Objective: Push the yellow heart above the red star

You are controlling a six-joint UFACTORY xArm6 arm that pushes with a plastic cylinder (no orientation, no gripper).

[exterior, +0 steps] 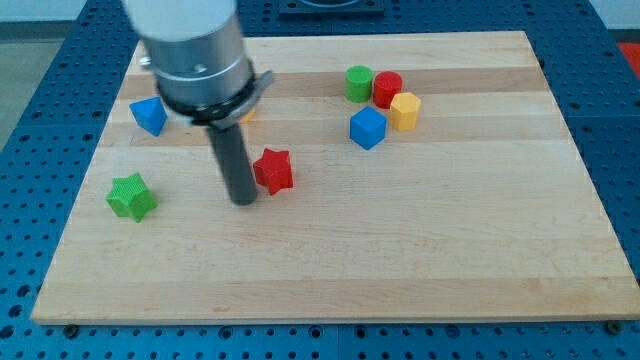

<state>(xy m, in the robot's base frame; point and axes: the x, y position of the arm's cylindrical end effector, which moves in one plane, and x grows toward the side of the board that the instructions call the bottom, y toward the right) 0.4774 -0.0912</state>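
Note:
The red star (273, 170) lies on the wooden board (420, 250), left of the middle. My tip (243, 199) rests on the board just left of the red star and slightly below it, close to it; I cannot tell whether they touch. A small sliver of yellow (247, 116) shows above the red star, beside the rod and under the arm's grey body; it seems to be the yellow heart, mostly hidden.
A blue block (149, 115) lies at the upper left and a green star (131, 196) at the left. At the upper right stand a green cylinder (359, 83), a red cylinder (388, 89), a yellow block (404, 110) and a blue cube (367, 128).

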